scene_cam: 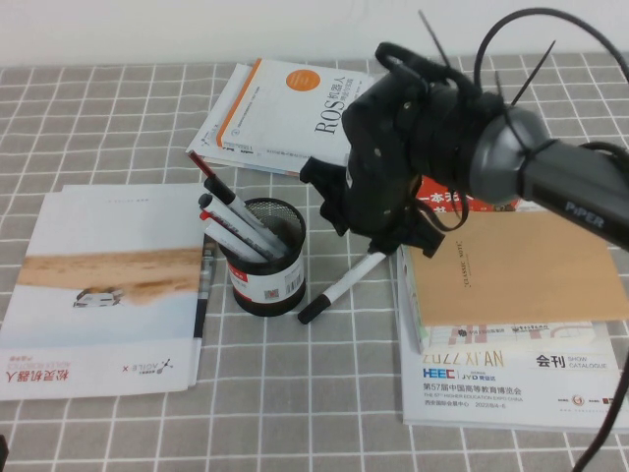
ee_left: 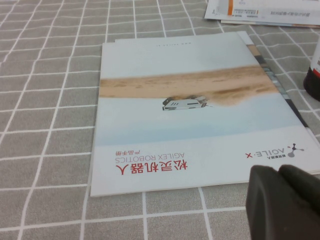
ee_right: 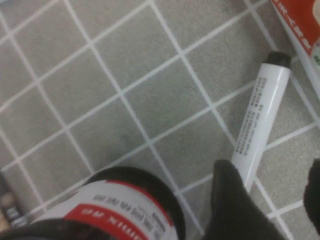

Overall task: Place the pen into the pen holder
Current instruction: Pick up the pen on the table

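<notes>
The pen (scene_cam: 344,283), white with a black cap and tail, lies flat on the checked cloth just right of the pen holder (scene_cam: 268,258), a black mesh cup with a white-and-red label. My right gripper (scene_cam: 381,234) hangs over the pen's far end, open, one finger on each side and nothing held. In the right wrist view the pen (ee_right: 260,115) runs under one dark finger (ee_right: 232,205) of the right gripper (ee_right: 275,200), next to the pen holder (ee_right: 125,210). My left gripper (ee_left: 280,172) is shut and empty, low in front of a brochure (ee_left: 190,110).
The cup holds several red-tipped markers (scene_cam: 231,211). The brochure (scene_cam: 108,285) lies left of it with the dark edge of another showing under it. A book stack (scene_cam: 285,113) lies behind. A brown notebook (scene_cam: 511,265) and catalogues (scene_cam: 511,379) lie at right.
</notes>
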`<state>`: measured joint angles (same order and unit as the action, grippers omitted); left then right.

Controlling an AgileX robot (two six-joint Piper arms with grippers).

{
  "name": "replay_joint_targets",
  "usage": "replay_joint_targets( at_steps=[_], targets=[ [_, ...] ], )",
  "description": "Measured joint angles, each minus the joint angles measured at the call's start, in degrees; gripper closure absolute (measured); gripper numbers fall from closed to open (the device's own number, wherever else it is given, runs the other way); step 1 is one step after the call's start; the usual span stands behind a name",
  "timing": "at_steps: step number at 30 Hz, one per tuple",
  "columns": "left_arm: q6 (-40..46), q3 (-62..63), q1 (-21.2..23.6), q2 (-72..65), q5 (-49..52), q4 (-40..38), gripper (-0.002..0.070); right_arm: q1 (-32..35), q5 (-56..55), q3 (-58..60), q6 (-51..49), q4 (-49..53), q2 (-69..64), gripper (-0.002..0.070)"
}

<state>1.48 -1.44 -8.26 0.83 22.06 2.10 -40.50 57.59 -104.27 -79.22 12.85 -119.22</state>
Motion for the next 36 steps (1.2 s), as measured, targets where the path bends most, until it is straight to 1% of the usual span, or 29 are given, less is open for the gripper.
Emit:
replay_joint_targets(
  at_steps=[4,17,27,36],
  targets=[
    [0.0,0.0,0.0,0.0,0.0,0.0,0.0678,0.0,0.08,0.0,-1.39,-0.5,-1.42,0.0395],
    [0.0,0.0,0.0,0.0,0.0,0.0,0.0678,0.0,1.9,0.0,-7.32,-0.5,-4.24,0.0393],
    [0.0,0.0,0.0,0.0,0.0,0.0,0.0678,0.69,0.5,0.0,-10.15,-1.27,-5.94,0.0393],
    [0.0,0.0,0.0,0.0,0.0,0.0,0.0678,1.2,-1.98,0.0,-10.75,-2.36,-7.02,0.0393]
  ],
)
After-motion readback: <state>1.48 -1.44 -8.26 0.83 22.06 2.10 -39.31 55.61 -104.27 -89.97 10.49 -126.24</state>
